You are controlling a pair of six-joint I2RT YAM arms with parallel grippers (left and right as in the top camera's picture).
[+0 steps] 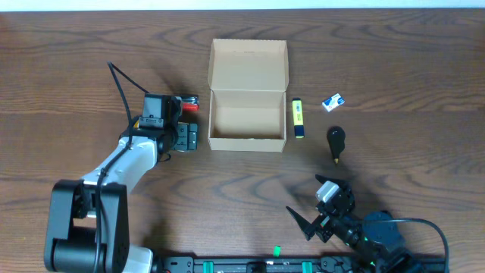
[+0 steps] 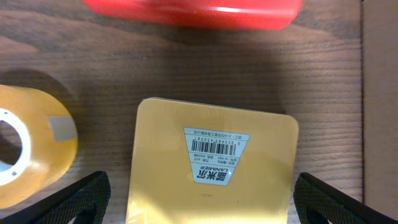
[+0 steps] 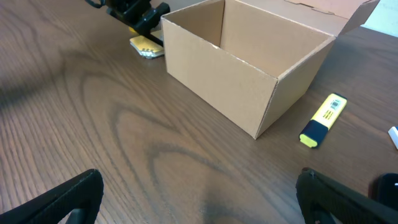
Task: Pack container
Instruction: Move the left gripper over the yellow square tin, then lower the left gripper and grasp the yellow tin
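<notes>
Right now, nearer arm: the left gripper (image 2: 200,202) is hovering, fingers (image 2: 84,199) spread wide to either side of a yellow pad (image 2: 155,177), not pinching it.
Box: the open cardboard box (image 2: 380,106) is lying just outside its right-hand finger, longer side seemingly running finger to finger.
Farther arm: the right gripper (image 3: 199,199) is holding its fingers (image 3: 62,199) apart, empty; box sitting well ahead.
Writing: the pad's label (image 2: 214,155) is showing a barcode and apparently "LANMEER".

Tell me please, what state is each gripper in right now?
Left gripper: open, empty, above the pad.
Right gripper: open, empty.
</notes>
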